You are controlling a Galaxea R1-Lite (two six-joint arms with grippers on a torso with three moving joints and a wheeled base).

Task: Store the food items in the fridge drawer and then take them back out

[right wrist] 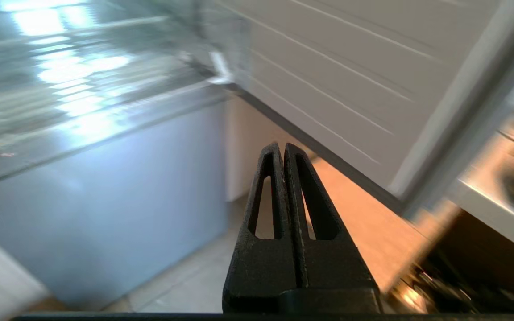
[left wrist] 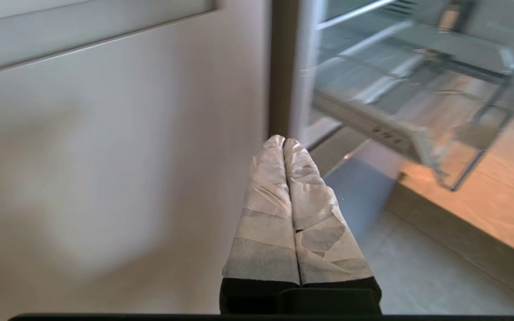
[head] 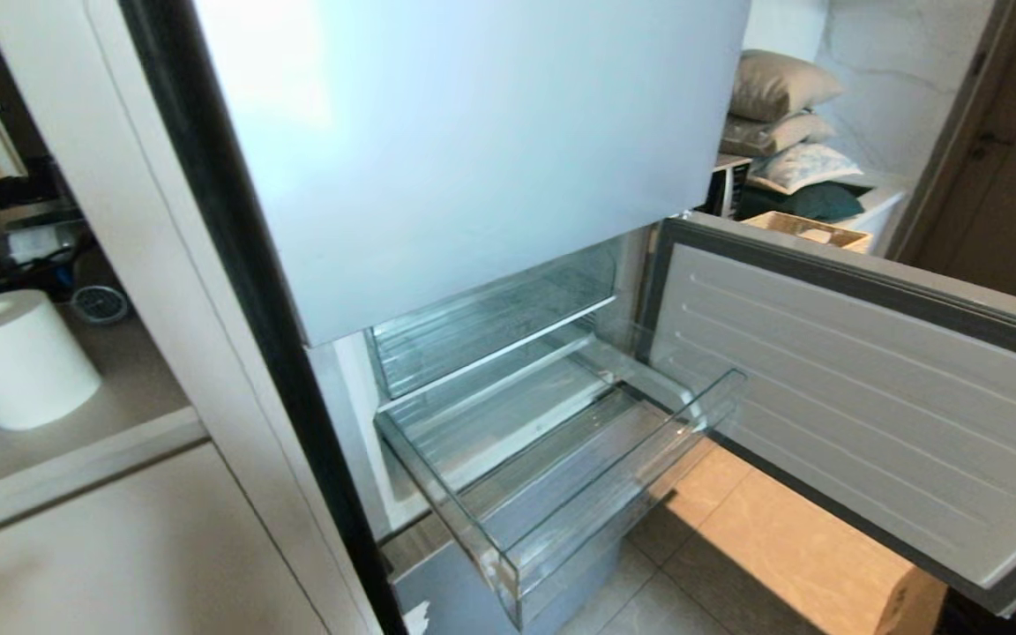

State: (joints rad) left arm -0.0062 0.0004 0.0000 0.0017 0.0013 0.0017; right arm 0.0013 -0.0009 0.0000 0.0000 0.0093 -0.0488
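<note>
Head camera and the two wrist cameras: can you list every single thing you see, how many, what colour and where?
fridge drawer: one, clear, pulled out, nothing seen in it.
upper drawer: one, clear, above it, pushed in.
fridge door: one, white inside, swung open on the right.
paper roll: one, white, counter at left.
pillows: a few, beige and patterned, stacked far right.
wooden box: one, tan, below the pillows.
floor tiles: beige.
left gripper: one, white-taped, jaws shut, empty.
right gripper: one, black, jaws shut, empty.
</note>
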